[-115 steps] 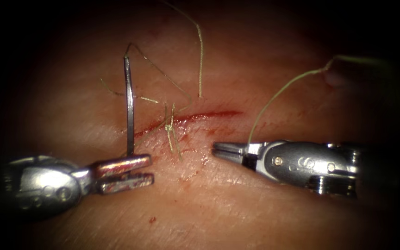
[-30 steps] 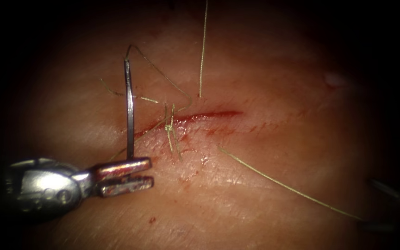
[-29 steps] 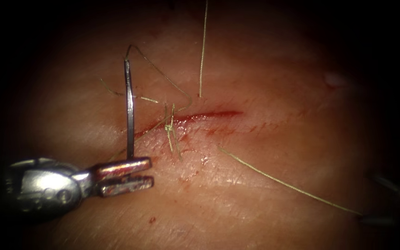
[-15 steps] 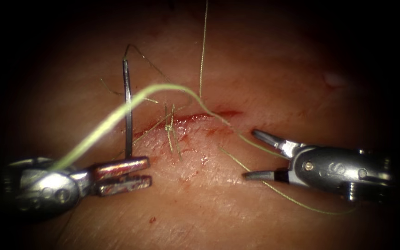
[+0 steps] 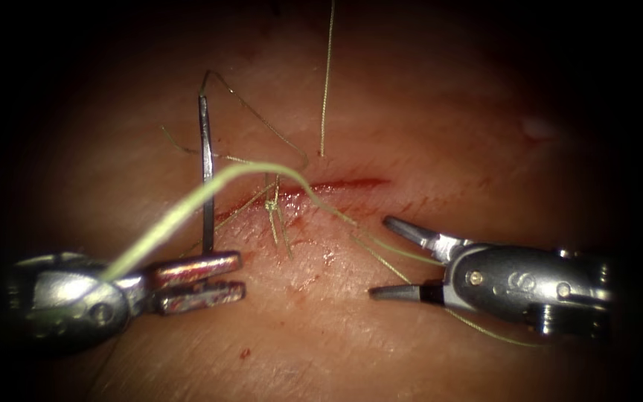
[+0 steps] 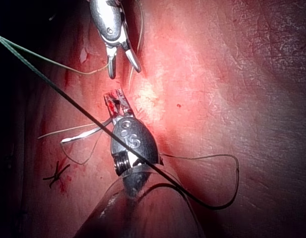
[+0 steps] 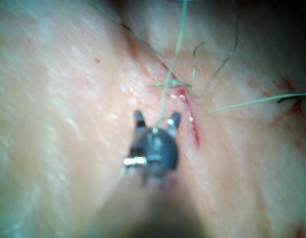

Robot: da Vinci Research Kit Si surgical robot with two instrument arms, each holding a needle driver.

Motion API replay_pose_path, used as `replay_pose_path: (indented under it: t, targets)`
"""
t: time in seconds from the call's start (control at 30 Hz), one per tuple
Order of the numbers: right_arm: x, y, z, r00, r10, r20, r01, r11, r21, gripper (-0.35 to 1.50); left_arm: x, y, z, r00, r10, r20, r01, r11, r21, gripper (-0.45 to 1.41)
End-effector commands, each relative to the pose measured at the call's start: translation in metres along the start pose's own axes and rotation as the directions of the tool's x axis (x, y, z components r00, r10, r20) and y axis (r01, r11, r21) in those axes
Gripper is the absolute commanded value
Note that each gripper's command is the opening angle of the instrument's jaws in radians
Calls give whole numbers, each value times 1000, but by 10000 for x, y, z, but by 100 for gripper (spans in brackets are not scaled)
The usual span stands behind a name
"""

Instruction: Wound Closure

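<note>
Gripping the needle (image 5: pixel 207 171) near one end, the left end effector (image 5: pixel 201 279) stands it upright left of the cut (image 5: pixel 303 192); the right end effector (image 5: pixel 390 257) gapes around thread (image 5: pixel 403 254), its contact unclear.

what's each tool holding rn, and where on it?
Left tool: needle, gripped at one end, clear of the tissue. Right tool: jaws open, nothing, thread between them.

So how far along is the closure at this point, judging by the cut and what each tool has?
One knotted stitch sits across the red cut near its left end. The left tool holds the curved steel needle near one end, clear of the pale tissue. The right tool is open around the greenish thread, gripping nothing. Right of the knot, the cut is unstitched.
</note>
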Motion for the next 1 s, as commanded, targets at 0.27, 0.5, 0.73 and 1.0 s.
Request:
replay_pose_path:
  t: [0.27,0.5,0.73,1.0]
  targets:
    - [-2,4,-118,980,196,-39,-176,940,291,146,-6,0,7,1000,2,-1,-2,1000,1,-45]
    - [-19,21,-171,875,466,-130,-304,739,602,133,-7,0,7,1000,3,1,-3,1000,0,-45]
    - [-10,86,-161,807,551,-213,-347,734,583,135,-7,1,7,1000,4,1,-4,1000,0,-45]
    - [-14,157,-132,715,660,-230,-508,717,477,140,-7,0,7,1000,4,1,-4,1000,-1,-45]
